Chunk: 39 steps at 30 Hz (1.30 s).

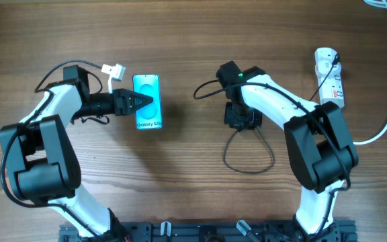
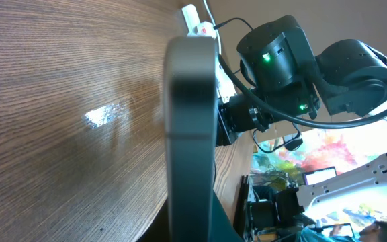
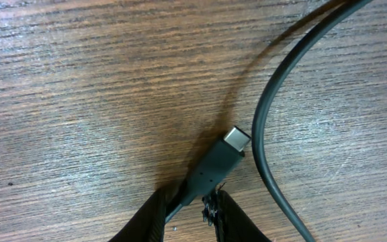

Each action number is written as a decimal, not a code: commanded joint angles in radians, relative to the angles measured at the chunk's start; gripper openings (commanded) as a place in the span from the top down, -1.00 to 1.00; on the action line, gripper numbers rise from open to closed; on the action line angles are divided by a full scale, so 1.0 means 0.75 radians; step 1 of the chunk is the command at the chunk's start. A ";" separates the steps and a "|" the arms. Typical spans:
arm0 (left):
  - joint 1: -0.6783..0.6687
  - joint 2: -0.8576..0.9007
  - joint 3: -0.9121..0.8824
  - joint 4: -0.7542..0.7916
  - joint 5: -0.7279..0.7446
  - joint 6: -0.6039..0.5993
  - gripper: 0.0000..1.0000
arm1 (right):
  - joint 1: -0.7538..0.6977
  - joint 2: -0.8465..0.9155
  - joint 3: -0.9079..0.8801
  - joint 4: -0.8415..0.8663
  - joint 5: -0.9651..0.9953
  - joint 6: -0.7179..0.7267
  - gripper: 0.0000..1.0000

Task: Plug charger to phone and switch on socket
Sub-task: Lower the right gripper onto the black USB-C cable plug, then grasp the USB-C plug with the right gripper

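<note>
The phone point(image 1: 147, 86) is held screen up above the wood table, turquoise screen with small text at its near end. My left gripper point(image 1: 140, 102) reaches in from the left and is shut on it, one black finger over the screen. In the left wrist view the phone point(image 2: 190, 121) shows edge-on as a dark slab. The charger's plug point(image 3: 213, 168) with its metal tip point(image 3: 237, 139) sits between my right gripper's point(image 3: 190, 216) part-open jaws, just above the table. Its thin black cable point(image 1: 248, 156) loops toward the front. The white socket point(image 1: 329, 77) lies at the far right.
A small white camera is mounted behind the left gripper. The socket's thick white lead point(image 1: 381, 124) curves along the right edge. The right arm point(image 2: 281, 60) shows across the table in the left wrist view, with the socket point(image 2: 199, 25) beyond.
</note>
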 commanded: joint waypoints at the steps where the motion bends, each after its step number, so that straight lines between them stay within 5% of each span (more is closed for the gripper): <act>1: -0.003 0.007 -0.002 0.003 0.043 0.031 0.92 | -0.010 0.067 -0.037 0.023 0.017 0.020 0.49; 13: -0.003 0.007 -0.002 0.004 0.048 0.031 0.92 | -0.010 0.067 -0.038 0.055 0.017 0.020 0.30; 17: -0.003 0.007 -0.002 0.004 0.048 0.031 0.92 | -0.010 0.067 -0.038 0.069 0.017 0.020 0.65; 24: -0.003 0.007 -0.002 0.004 0.035 0.032 0.92 | -0.010 0.067 -0.038 0.078 0.016 0.007 0.91; 34: -0.003 0.007 -0.001 0.003 0.027 -0.025 0.92 | -0.010 0.067 -0.038 0.140 -0.158 -0.236 0.91; 39: -0.003 0.007 -0.001 0.003 0.026 -0.025 0.91 | -0.010 0.067 -0.038 0.139 -0.158 -0.235 0.44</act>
